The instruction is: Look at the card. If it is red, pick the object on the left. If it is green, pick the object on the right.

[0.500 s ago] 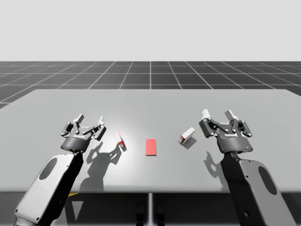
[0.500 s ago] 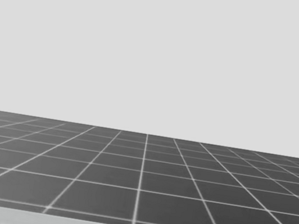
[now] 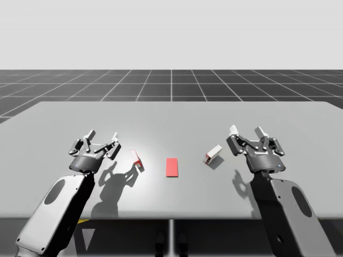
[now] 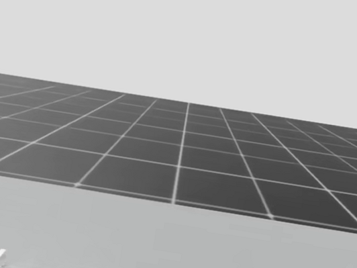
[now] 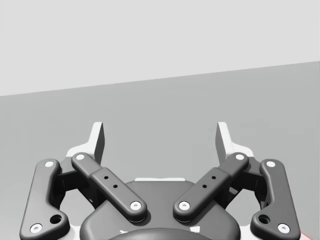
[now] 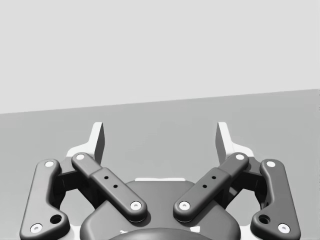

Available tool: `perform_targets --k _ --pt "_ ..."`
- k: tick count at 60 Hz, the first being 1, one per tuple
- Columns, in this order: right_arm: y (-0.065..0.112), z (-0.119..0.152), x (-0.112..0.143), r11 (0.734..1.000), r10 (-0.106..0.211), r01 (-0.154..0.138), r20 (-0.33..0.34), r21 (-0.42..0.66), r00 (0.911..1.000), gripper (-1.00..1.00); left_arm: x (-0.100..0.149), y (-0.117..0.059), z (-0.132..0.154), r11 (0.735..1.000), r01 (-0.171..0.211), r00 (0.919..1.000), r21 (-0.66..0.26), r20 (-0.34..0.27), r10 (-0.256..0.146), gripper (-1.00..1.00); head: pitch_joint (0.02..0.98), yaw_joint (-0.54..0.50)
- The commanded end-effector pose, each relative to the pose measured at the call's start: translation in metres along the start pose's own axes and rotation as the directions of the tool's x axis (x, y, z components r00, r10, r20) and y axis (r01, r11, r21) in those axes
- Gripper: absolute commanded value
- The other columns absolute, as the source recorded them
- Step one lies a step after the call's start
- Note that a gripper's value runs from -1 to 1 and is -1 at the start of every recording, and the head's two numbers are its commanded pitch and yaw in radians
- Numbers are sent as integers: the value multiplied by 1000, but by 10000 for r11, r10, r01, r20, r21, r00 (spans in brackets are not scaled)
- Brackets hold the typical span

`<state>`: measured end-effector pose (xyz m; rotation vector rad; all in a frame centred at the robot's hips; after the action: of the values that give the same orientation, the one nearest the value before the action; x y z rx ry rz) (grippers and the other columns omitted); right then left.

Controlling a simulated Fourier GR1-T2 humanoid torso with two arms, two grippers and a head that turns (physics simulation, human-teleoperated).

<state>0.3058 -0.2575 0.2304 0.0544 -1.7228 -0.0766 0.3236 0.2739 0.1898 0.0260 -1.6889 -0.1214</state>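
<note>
- Left gripper (image 3: pixel 103 136): fingers spread wide, nothing between them. The left wrist view confirms this, showing the left gripper (image 5: pixel 160 137) with both white-tipped fingers well apart and bare tabletop ahead of them.
- Right gripper (image 3: pixel 247 131): also spread, holding nothing. The right wrist view shows the right gripper (image 6: pixel 160 137) in the same open stance, with bare tabletop ahead.
- Both grippers are raised above the table (image 3: pixel 171 115), each casting a shadow on the surface near its arm.
- Left box (image 3: pixel 137 159): small, white with a red side, tilted on the table. In the high view it is at about 4 o'clock from the left gripper, near it but apart, with no finger touching it.
- Card (image 3: pixel 172 166): red, lying flat, at about 3 o'clock from the left box and near it. It is between the two boxes and touches neither.
- Right box (image 3: pixel 213 155): small, white with a dark red end. It is at about 2 o'clock from the card and about 8 o'clock from the right gripper, near that gripper but clear of its fingers.
- Left box and right gripper are well apart, with the card and the right box between them.
- Head view: the far part of the table, with the dark grid floor (image 4: pixel 181 151) beyond its far edge at 12 o'clock.
</note>
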Motion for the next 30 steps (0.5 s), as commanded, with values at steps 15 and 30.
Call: perform_targets --k 15,30 --pt "0 -4 -9 9997 222 -223 -274 -24 9994 -1000 0 2 -2 10000 61 10000 -47 47 -61 -1000 495 41" --pt "0 -4 -11 9995 291 -293 -305 -81 9991 -1000 1 3 -2 10000 30 10000 -32 69 -29 -1000 684 38"
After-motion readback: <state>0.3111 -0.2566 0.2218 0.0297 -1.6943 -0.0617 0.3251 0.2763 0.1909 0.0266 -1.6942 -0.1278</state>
